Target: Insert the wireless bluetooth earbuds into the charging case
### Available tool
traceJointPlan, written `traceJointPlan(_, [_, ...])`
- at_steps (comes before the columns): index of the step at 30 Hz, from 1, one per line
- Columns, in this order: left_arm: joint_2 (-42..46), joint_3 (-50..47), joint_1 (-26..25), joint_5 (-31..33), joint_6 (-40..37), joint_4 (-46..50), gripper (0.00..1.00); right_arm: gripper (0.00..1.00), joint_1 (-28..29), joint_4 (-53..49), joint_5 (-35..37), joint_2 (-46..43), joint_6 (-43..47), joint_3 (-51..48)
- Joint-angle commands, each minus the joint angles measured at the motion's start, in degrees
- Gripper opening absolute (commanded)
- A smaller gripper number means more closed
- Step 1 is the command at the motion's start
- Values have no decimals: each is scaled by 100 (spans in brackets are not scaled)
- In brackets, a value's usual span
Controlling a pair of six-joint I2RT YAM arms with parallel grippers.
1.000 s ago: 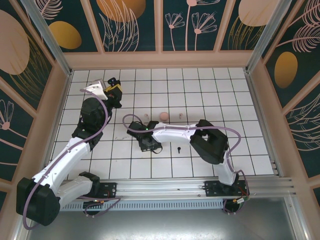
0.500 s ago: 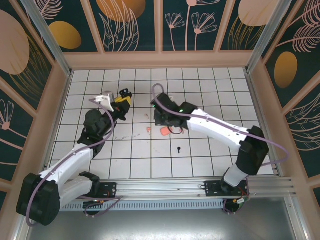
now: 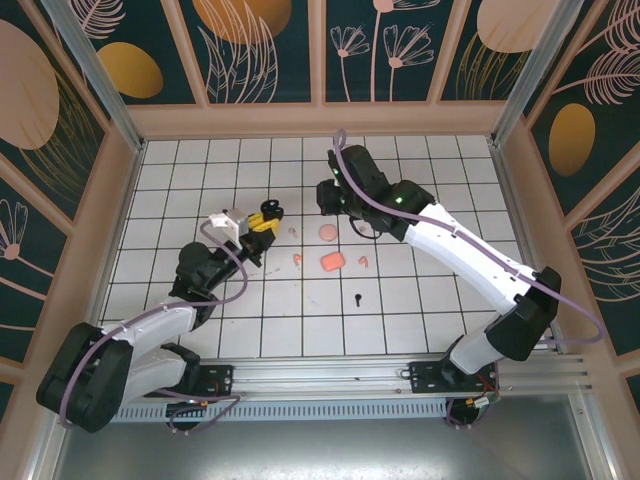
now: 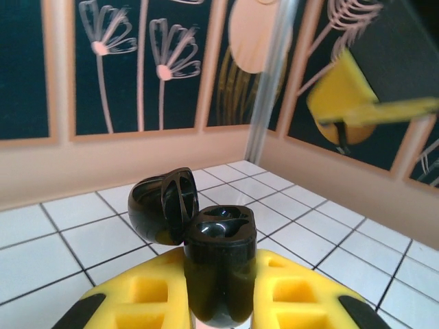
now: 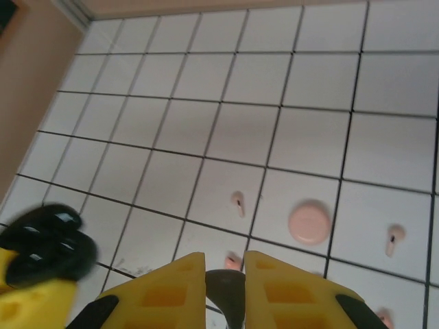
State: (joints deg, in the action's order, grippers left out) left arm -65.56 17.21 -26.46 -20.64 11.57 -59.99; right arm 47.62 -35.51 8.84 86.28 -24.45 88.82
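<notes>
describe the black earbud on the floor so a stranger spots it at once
On the white tiled floor, find the small pink pieces in the middle. Just nearer the arm bases than the coral case lies the black earbud, the one dark speck among pink and coral neighbours.

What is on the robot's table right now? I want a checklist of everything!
Surface: white tiled table, flat.
Job's things: black charging case, lid open; pale pink round case; coral case; pink earbuds, coral earbuds and one black earbud loose on the tiles.
Clutter: nothing seen.
Grippers: left gripper shut on the black charging case; right gripper closed on a small dark piece, too hidden to name.
Cables: purple cables loop along both arms.
Surroundings: dark flower-painted walls; metal rail by the arm bases.
</notes>
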Motion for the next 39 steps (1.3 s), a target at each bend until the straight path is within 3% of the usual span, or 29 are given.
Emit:
traceJointPlan(1, [-146,278,-287,-69,-804,-267,0,17,-2,365,-313,-222,380,198])
traceJointPlan(9, [-785,743,-678,65,-1062,-729,0,17,232,922,-363,-582,615,-114])
traceJointPlan(19, [-1508,1508,-825,-381,-1085,-1019,0,17,579,1726,-14,-1158,752,-924])
traceJointPlan(39, [-1341,1478,-830,-826,-834,-1138,0,17,565,2205,-43,-1203,792,-1324])
